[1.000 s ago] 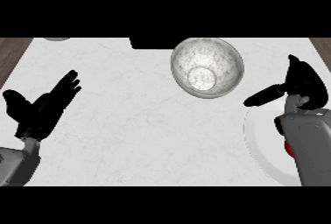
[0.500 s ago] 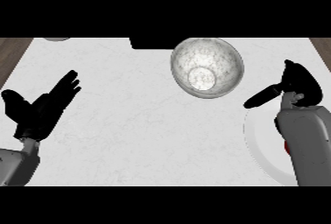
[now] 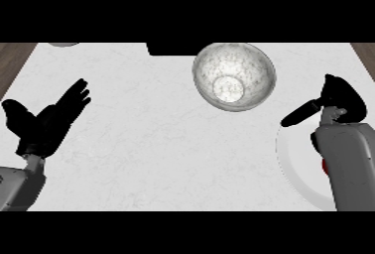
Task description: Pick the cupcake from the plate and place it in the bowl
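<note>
While the left hand (image 3: 47, 121) rests open mid-left, the right hand (image 3: 345, 104) has dipped toward the plate (image 3: 289, 163) at lower right, fingers (image 3: 336, 84) spread, holding nothing. The cupcake (image 3: 324, 166), a red sliver by its forearm (image 3: 351, 163), sits plated; bowl (image 3: 234, 74) upper centre, grab pending.

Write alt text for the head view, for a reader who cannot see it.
The right hand hovers open by the far edge of a white plate on the counter's right, its forearm covering most of the plate. An empty grey bowl sits at upper centre. The left hand rests open, fingers up, at the left.
</note>
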